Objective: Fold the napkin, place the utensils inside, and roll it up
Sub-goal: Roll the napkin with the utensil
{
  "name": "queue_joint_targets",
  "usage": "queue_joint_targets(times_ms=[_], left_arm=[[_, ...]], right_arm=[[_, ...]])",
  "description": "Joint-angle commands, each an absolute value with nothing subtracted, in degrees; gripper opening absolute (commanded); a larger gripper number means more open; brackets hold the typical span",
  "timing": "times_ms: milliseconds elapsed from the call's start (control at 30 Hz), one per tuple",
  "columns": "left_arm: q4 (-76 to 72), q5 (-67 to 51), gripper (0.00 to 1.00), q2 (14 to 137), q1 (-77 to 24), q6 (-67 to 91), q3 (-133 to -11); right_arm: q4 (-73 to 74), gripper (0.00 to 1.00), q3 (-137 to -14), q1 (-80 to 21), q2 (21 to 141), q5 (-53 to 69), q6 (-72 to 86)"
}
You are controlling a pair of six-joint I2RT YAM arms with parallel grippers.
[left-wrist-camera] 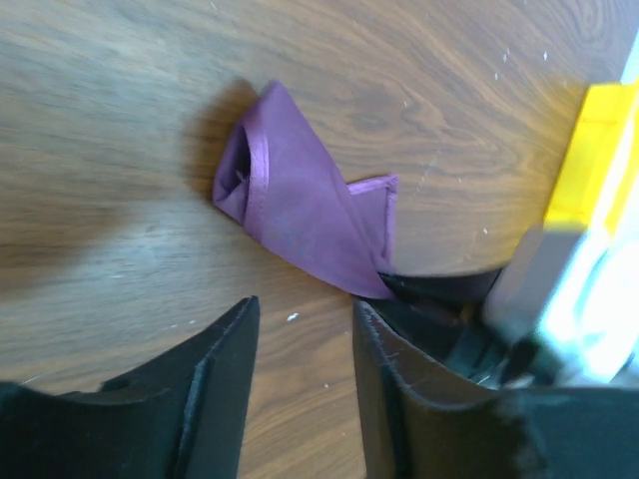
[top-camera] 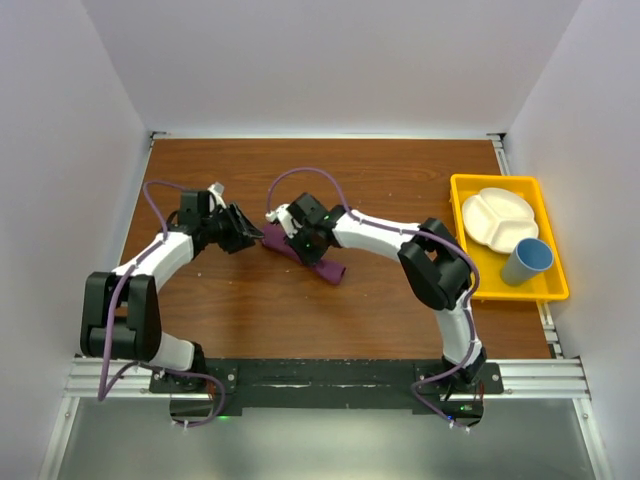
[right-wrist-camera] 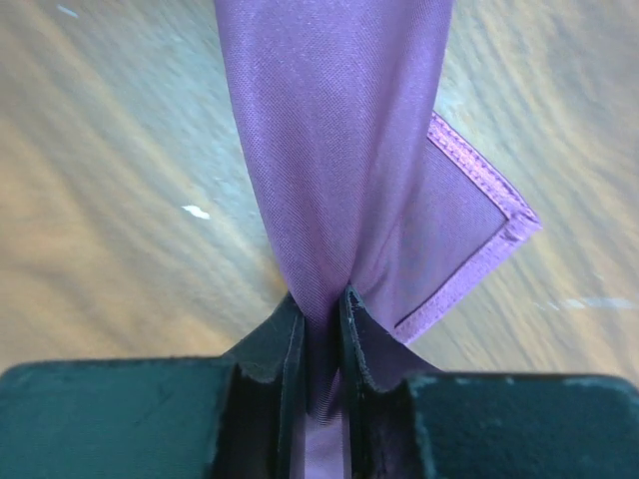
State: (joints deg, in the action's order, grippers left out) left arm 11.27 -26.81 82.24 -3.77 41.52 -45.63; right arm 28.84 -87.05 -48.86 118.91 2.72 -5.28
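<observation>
The right jaws are closed tight on the napkin (right-wrist-camera: 339,150), pinching a bunched fold of the plum cloth between the pads, with one hemmed corner sticking out loose to the side. The left jaws stand narrowly parted with nothing between them, hovering just beside the bundle's other end, apart from the cloth. From the left wrist view I see the napkin as a short, loosely wound roll with an open mouth at one end; whether anything sits inside I cannot tell. It lies on the tabletop (top-camera: 400,180) a little left of the middle, angled between the two arms, well apart from the yellow tray (top-camera: 497,179) on the right. I judge this to be the rolling step, far along but not tidy. The next move, as I see it, calls for tucking that loose corner under and letting go gently, perhaps with the left jaws steadying the open end so the roll does not spring apart. Count: one napkin, one tray, one white divided plate (top-camera: 495,215), one blue cup (top-camera: 527,260), and no utensils in sight.
</observation>
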Motion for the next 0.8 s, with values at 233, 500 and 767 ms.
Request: queue_joint_targets(times_ms=[233, 500, 767], left_arm=[[6.5, -28.31, 0.62, 87.09, -9.22, 52.99, -45.44], [17.56, -18.99, 0.62, 93.16, -10.98, 59.15, -51.31], [21.98, -13.8, 0.66, 93.51, -14.76, 63.27, -52.91]], right_arm=[[25.77, 0.0, -84.65, -38.07, 126.03, 50.08, 9.75], [21.98, 0.0, -82.97, -36.48, 126.65, 52.12, 12.57], [19.69, 0.0, -83.06, -36.04, 127.44, 53.17, 13.62]])
